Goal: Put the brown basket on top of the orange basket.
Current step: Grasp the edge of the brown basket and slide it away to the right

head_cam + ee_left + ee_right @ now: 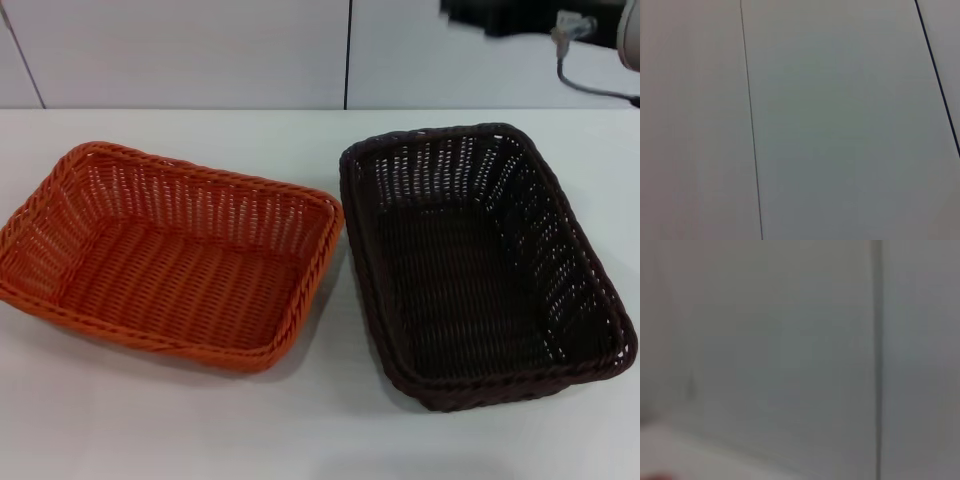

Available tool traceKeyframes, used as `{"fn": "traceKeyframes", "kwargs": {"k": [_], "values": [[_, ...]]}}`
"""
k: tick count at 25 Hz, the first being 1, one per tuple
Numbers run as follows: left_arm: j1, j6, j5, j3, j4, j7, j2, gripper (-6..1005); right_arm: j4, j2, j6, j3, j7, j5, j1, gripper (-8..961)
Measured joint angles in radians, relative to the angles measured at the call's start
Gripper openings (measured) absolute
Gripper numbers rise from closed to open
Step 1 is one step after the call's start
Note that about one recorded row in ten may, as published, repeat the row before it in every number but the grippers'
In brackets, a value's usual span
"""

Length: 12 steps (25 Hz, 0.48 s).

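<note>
Nothing is stacked yet: the brown basket (487,266) sits on the white table (150,430) to the right of the orange basket (168,254), their near corners almost touching. Neither gripper's fingers show, so I cannot tell whether they are open or closed, but neither holds a basket. Open table lies in front; a wall stands behind.
</note>
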Motion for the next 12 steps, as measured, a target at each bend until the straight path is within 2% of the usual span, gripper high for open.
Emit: {"fn": "traceKeyframes", "kwargs": {"k": [1, 2, 3, 4, 5, 6, 7, 8, 9, 10, 12], "values": [[-0.003, -0.009, -0.001, 0.000, 0.002, 0.002, 0.000, 784, -0.014, 0.020, -0.114, 0.055, -0.038, 0.000, 0.028, 595], [-0.010, -0.025, -0.005, 0.000, 0.006, 0.005, 0.000, 784, -0.026, 0.043, -0.312, 0.152, -0.098, 0.003, 0.086, 595], [-0.010, -0.025, -0.005, 0.000, 0.006, 0.005, 0.000, 784, -0.026, 0.043, -0.312, 0.152, -0.098, 0.003, 0.086, 595], [-0.017, -0.040, -0.014, 0.000, 0.012, 0.005, 0.000, 785, -0.029, 0.041, -0.498, 0.210, -0.117, 0.005, 0.145, 594], [-0.017, -0.040, -0.014, 0.000, 0.012, 0.005, 0.000, 785, -0.029, 0.041, -0.498, 0.210, -0.117, 0.005, 0.145, 594], [-0.019, -0.042, -0.018, 0.001, 0.014, 0.006, 0.000, 785, -0.028, 0.036, -0.577, 0.225, -0.123, 0.007, 0.170, 594], [-0.022, -0.044, -0.023, 0.001, 0.019, 0.006, 0.000, 785, -0.024, 0.026, -0.741, 0.239, -0.157, 0.014, 0.216, 594], [-0.022, -0.044, -0.023, 0.001, 0.019, 0.006, 0.000, 785, -0.024, 0.026, -0.741, 0.239, -0.157, 0.014, 0.216, 594], [-0.023, -0.044, -0.025, 0.001, 0.021, 0.007, 0.001, 785, -0.022, 0.022, -0.856, 0.248, -0.197, 0.016, 0.247, 594], [-0.025, -0.044, -0.025, 0.001, 0.023, 0.007, 0.002, 785, -0.022, 0.022, -0.856, 0.248, -0.197, 0.016, 0.247, 594], [-0.027, -0.046, -0.026, -0.002, 0.024, 0.007, 0.003, 785, -0.027, 0.022, -0.952, 0.256, -0.226, 0.013, 0.270, 594]]}}
